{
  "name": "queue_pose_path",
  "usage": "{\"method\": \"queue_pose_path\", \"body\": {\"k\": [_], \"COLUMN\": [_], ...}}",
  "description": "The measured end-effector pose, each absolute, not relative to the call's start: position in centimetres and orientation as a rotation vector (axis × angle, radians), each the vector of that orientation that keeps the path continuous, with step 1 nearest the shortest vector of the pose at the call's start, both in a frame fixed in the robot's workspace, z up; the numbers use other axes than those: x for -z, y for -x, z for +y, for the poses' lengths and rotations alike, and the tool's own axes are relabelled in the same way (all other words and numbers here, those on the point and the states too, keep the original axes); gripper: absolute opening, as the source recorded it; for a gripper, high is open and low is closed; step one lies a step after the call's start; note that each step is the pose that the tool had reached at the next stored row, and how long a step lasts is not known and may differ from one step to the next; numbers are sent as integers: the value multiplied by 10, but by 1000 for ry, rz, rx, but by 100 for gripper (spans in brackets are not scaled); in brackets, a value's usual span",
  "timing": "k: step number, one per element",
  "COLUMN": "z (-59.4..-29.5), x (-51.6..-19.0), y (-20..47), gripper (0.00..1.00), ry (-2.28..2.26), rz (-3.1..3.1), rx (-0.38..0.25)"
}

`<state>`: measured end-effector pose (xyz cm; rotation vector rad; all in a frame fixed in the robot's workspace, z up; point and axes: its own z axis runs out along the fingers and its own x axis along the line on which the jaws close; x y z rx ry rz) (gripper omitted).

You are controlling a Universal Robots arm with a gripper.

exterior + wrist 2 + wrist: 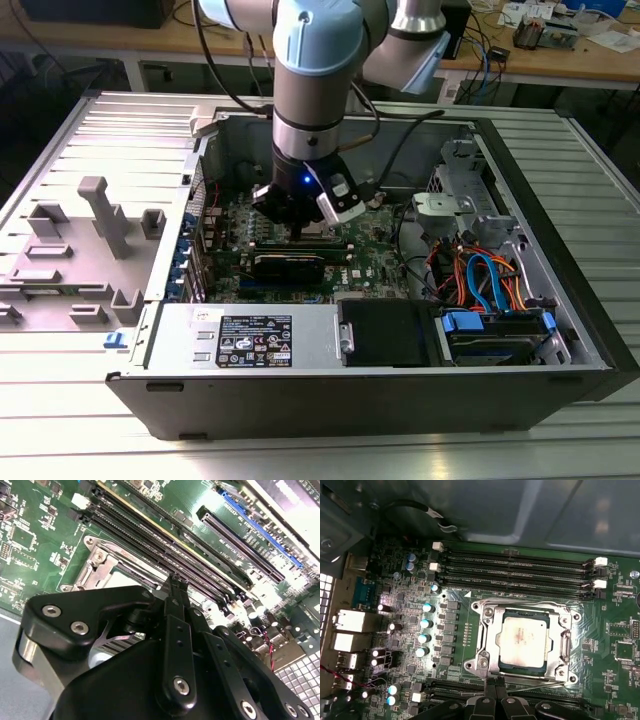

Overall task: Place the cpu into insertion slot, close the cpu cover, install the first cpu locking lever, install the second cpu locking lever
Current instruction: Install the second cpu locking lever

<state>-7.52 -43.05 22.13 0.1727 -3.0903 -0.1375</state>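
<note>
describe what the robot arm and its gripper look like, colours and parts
In the exterior view the arm has a grey metallic tube with light blue joint caps, a black cable along it and a small blue light near the wrist. The gripper in the second wrist view is matte black, built of linked bars with silver screw heads, narrowing to slim jaws.

A lab or workshop. An open computer case lies on a ribbed metal worktop. Behind, wooden benches carry cables and electronics.
</note>
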Motion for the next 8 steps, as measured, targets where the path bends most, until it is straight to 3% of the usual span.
{"method": "queue_pose_path", "body": {"k": [8], "z": [-431], "x": [-221], "y": [83], "gripper": [11], "ry": [-173], "rz": [-3090], "rx": [138]}}
